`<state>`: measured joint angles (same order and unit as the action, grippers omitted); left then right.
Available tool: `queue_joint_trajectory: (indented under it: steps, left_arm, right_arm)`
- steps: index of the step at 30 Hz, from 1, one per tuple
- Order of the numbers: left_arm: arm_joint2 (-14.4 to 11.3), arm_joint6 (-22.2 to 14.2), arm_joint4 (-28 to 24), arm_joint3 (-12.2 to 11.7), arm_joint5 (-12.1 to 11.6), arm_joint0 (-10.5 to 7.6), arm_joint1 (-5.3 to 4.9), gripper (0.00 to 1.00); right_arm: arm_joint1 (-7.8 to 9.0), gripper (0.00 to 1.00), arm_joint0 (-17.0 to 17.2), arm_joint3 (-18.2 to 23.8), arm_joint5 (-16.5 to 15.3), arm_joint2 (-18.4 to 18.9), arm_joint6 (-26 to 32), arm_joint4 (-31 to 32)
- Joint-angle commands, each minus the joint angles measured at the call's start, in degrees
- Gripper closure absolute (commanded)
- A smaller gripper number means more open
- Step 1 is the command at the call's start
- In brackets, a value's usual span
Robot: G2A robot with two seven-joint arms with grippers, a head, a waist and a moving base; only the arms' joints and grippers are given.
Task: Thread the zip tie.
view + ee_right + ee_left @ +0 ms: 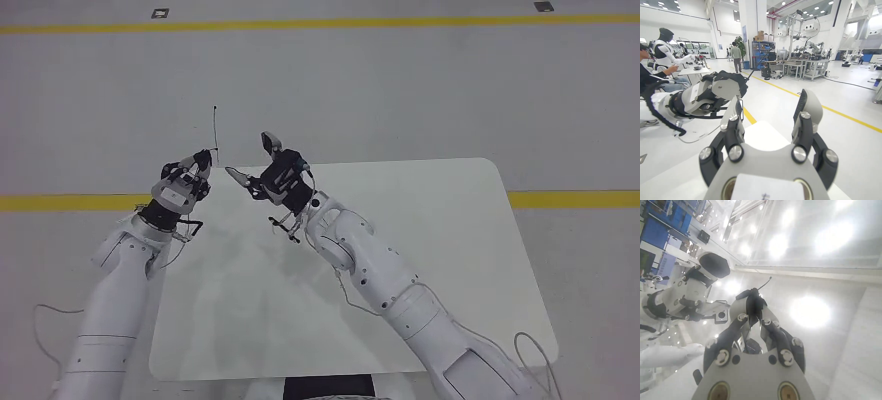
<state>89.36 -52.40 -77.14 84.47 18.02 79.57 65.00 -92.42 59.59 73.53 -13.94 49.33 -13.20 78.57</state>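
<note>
Aloft, zip tie [215,128] clamped by left end effector [204,157], right end effector [250,155] spread alongside

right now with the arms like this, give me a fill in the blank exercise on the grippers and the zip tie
1. The left gripper is ____ on the zip tie.
2. The right gripper is ____ and holds nothing.
3. The tie's free end sticks out past the table, over the ____.
Missing words: shut; open; floor.
</note>
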Motion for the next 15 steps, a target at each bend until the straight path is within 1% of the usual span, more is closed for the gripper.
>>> queue_joint_trajectory:
  steps: [1, 3, 5, 6, 9, 11, 15]
  left_arm:
    - [0.00, -0.03, -0.03, -0.01, 0.05, 0.00, 0.00, 1.00]
    - [0.00, -0.03, -0.03, -0.01, 0.05, 0.00, 0.00, 1.00]
    - [0.00, -0.03, -0.03, -0.01, 0.05, 0.00, 0.00, 1.00]
    - [0.00, -0.03, -0.03, -0.01, 0.05, 0.00, 0.00, 1.00]
    - [0.00, -0.03, -0.03, -0.01, 0.05, 0.00, 0.00, 1.00]
    - [0.00, -0.03, -0.03, -0.01, 0.05, 0.00, 0.00, 1.00]
    - [0.00, -0.03, -0.03, -0.01, 0.05, 0.00, 0.00, 1.00]
  right_arm:
    - [-0.05, 0.50, 0.08, 0.04, -0.27, -0.20, 0.02, -0.18]
    - [-0.16, 0.53, 0.04, 0.16, -0.40, -0.51, 0.01, -0.41]
    - [-0.28, 0.53, -0.11, 0.13, -0.37, -0.80, -0.02, -0.52]
    - [-0.37, 0.55, -0.25, 0.03, -0.29, -0.98, -0.04, -0.59]
    - [-0.58, 0.55, -0.69, -0.45, -0.26, -1.47, 0.08, -0.66]
    - [-0.70, 0.53, -0.94, -0.72, -0.40, -1.69, 0.21, -0.89]
    - [-0.90, 0.55, -1.23, -1.08, -0.56, -2.03, 0.12, -1.12]
